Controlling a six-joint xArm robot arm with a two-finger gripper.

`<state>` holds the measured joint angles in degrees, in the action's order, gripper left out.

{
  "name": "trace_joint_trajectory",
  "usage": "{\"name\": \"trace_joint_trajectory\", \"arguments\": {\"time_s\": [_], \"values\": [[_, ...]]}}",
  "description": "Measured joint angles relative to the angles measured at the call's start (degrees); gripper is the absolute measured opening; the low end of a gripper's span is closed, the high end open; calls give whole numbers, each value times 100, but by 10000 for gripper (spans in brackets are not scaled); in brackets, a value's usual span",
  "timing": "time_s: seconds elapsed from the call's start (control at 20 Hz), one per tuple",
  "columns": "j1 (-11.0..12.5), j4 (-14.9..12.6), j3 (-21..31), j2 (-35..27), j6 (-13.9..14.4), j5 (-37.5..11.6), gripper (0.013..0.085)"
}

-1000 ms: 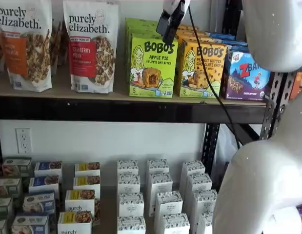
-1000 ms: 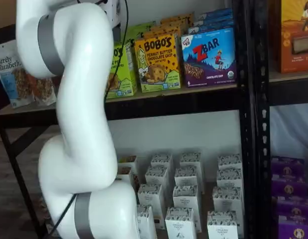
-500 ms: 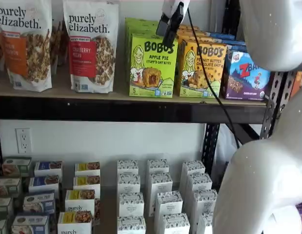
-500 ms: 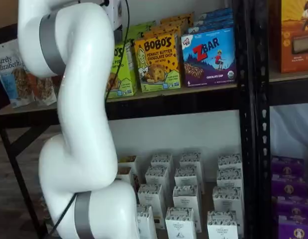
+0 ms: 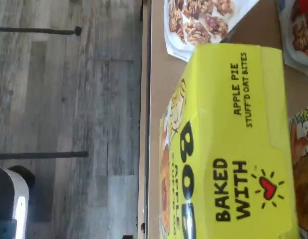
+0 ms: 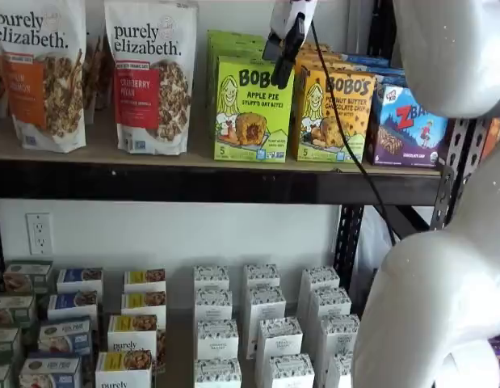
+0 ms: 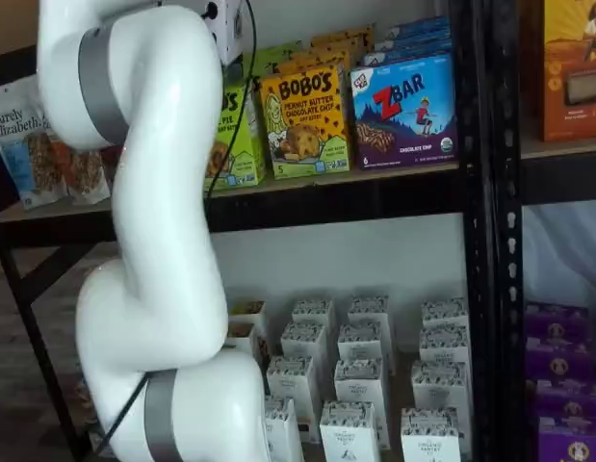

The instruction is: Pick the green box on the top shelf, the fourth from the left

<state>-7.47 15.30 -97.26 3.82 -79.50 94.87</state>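
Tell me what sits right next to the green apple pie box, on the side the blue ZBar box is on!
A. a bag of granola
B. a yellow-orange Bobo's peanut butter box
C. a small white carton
B: in a shelf view, the green box stands on the top shelf with the yellow-orange Bobo's peanut butter box between it and the ZBar box.

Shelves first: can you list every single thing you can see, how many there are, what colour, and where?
green box: one in front, more behind, lime-green, top shelf, middle
granola bags: two clear in a shelf view, white, left of it
peanut butter box: one in front, orange-yellow, right of it
ZBar box: one in front, blue, further right
white cartons: many, lower level
gripper: black fingers above the green box, side-on
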Motion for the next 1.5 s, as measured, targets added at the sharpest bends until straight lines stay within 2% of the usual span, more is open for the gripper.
{"name": "trace_joint_trajectory", "arguments": {"time_s": [0.6, 0.7, 0.75, 0.85, 0.9, 0.95, 1.5], "values": [[-5, -126, 210, 57, -50, -248, 850], [-12, -145, 288, 89, -56, -337, 770], [-12, -145, 304, 94, -58, -355, 770], [-9, -134, 330, 101, -66, -382, 690], [-7, -129, 337, 102, -68, -388, 690], [-4, -119, 339, 99, -71, -387, 650], [-12, -79, 297, 80, -53, -314, 650]]}}
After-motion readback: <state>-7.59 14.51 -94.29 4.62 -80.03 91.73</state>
